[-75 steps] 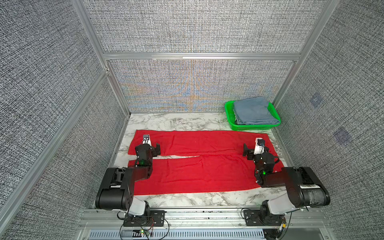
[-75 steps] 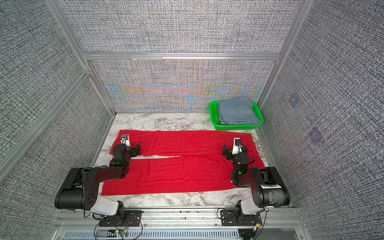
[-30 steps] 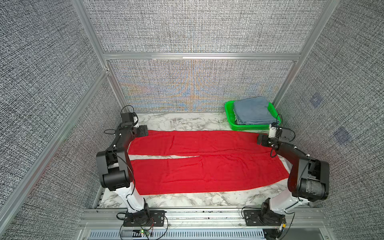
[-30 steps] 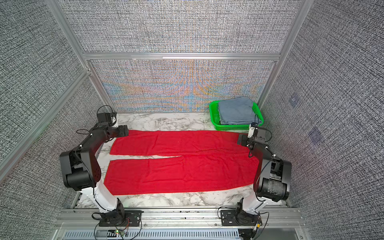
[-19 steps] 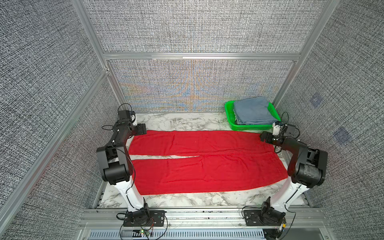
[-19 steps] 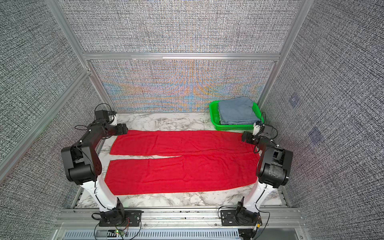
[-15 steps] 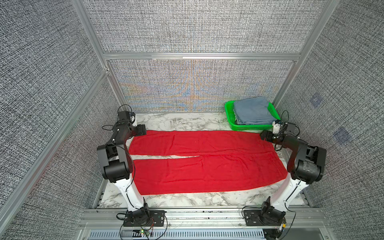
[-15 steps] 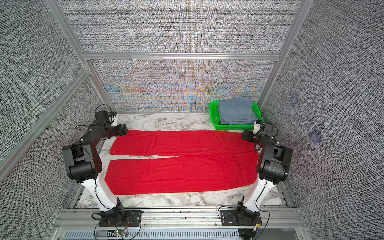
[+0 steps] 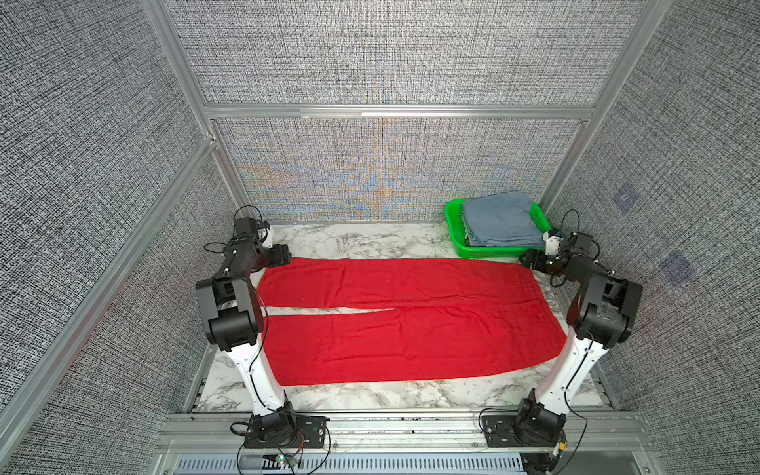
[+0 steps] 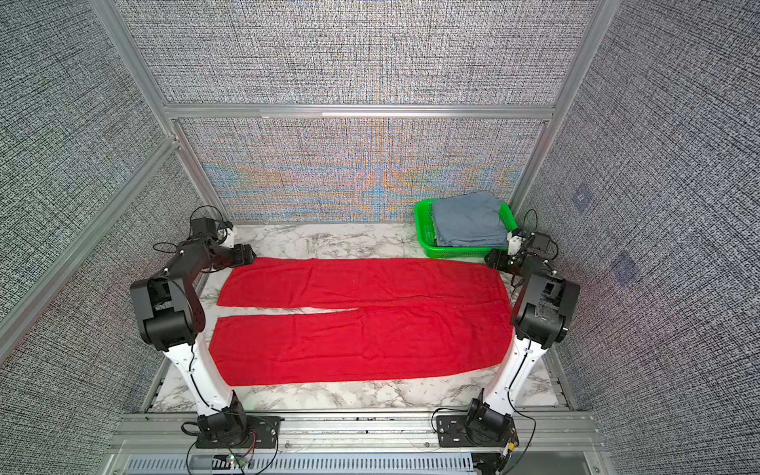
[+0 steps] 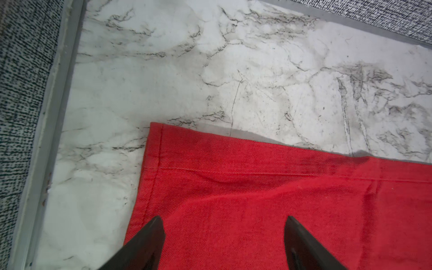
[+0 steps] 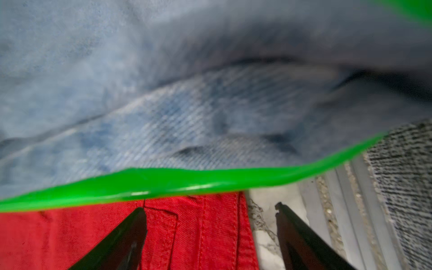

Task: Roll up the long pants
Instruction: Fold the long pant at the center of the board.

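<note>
Over the long pants (image 9: 411,316), left fingers (image 11: 145,245), right fingers (image 12: 126,238) gape, seemingly empty; bases cropped.

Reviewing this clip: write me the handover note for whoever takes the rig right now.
Left claw: open, low over the far leg's hem corner, gripping nothing.
Right claw: open, straddling the waistband's far corner, right beside the basket, gripping nothing.
Pants: flat on the table, leg ends toward the left arm, waist toward the right arm.
Done: pants laid out flat.
Left: all the rolling; no turn has been made.
</note>
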You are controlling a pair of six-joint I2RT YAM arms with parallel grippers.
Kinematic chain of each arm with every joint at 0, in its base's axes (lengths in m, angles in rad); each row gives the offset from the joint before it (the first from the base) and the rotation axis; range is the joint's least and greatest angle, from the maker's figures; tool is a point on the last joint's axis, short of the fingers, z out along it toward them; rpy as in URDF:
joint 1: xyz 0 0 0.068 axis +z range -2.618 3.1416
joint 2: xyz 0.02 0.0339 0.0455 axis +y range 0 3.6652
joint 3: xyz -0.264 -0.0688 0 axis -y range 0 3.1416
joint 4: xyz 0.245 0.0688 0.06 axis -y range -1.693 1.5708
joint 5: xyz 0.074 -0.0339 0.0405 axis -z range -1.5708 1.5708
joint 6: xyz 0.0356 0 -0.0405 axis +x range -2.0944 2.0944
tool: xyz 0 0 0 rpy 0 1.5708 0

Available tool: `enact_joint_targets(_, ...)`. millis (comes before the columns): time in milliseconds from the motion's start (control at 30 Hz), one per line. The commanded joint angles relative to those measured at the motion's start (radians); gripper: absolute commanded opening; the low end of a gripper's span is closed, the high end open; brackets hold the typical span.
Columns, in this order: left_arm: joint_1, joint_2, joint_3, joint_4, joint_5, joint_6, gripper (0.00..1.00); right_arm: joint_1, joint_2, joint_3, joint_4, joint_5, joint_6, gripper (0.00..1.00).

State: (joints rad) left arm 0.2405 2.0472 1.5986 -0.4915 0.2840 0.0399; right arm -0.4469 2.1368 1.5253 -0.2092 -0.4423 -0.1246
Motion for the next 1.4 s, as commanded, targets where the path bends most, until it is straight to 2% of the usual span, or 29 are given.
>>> enact_joint_targets(0, 0.005, -0.004, 0.004, -0.012, 0.005, 0.015, 0.83, -0.004, 0.025, 0.019, -0.068, -0.047, -0.052, 0.87)
enact_joint_targets(267, 0.023, 0.021, 0.047, -0.05, 0.04, 0.042, 0.83, -0.026, 0.08, 0.052, -0.094, -0.065, -0.084, 0.85)
enact_joint_targets(500, 0.089, 0.101, 0.128, -0.072, 0.216, 0.048, 0.81, -0.033, 0.094, 0.063, -0.116, -0.07, -0.119, 0.84)
enact_joint_targets(900, 0.124, 0.3, 0.435, -0.206, 0.354, 0.13, 0.76, -0.041, 0.118, 0.067, -0.145, -0.068, -0.179, 0.82)
enact_joint_targets(1000, 0.123, 0.346, 0.522, -0.246, 0.357, 0.141, 0.74, -0.041, 0.121, 0.062, -0.145, -0.07, -0.186, 0.82)
enact_joint_targets(1167, 0.123, 0.431, 0.711, -0.427, 0.302, 0.194, 0.71, -0.041, 0.115, 0.052, -0.144, -0.073, -0.197, 0.82)
enact_joint_targets(1367, 0.125, 0.493, 0.837, -0.626, 0.292, 0.273, 0.7, -0.041, 0.108, 0.05, -0.142, -0.073, -0.2, 0.82)
